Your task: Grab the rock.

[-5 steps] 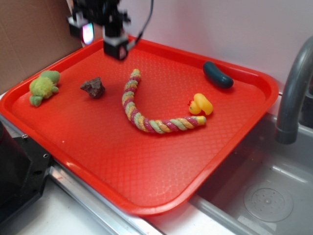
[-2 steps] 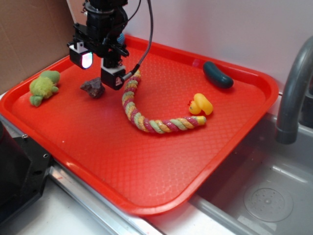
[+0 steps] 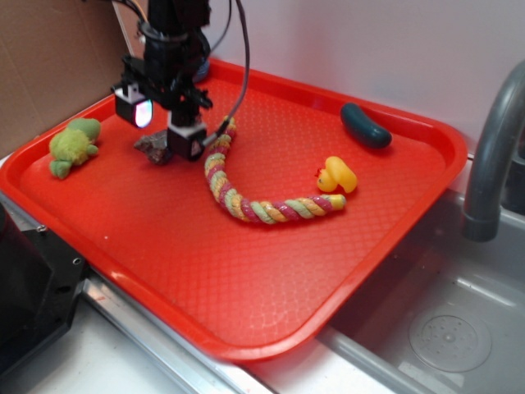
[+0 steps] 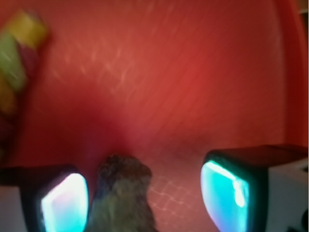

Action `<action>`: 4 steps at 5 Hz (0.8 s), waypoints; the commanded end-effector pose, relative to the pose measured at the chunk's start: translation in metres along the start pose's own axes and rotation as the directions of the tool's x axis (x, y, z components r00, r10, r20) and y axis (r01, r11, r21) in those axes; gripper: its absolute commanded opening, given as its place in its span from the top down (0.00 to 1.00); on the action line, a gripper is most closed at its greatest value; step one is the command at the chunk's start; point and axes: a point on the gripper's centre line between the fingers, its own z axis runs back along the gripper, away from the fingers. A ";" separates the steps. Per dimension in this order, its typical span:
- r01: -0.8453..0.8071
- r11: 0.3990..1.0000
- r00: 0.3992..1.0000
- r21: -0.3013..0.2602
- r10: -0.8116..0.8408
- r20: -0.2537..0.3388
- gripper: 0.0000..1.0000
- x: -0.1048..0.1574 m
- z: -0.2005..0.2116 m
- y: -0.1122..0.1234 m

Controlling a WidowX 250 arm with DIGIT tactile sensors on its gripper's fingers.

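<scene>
while the gripper point(image 3: 162, 129) hangs low over the red tray point(image 3: 271, 271), its jaws stand apart with the rock point(image 4: 123, 198) between them, nearer one glowing pad point(image 4: 65, 203), beside the twisted rope toy point(image 3: 246, 193).

Red plastic tray point(image 3: 246, 279): textured, semi-gloss. Jagged brown-grey rock point(image 4: 123, 195): rough, matt. Fuzzy green plush toy point(image 3: 72, 144), frame left: cloth.

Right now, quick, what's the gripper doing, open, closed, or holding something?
Gripper: open, holding nothing. The rock sits between its fingers, close against the one on the left of the wrist view, with a gap to the other.
</scene>
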 end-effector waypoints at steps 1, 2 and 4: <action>-0.019 0.998 1.000 -0.054 0.020 0.006 0.00 -0.010 0.009 0.002; -0.050 0.997 0.998 -0.065 0.047 -0.049 0.17 -0.017 0.003 0.007; -0.085 0.994 0.996 -0.063 0.082 -0.044 1.00 -0.015 0.003 0.011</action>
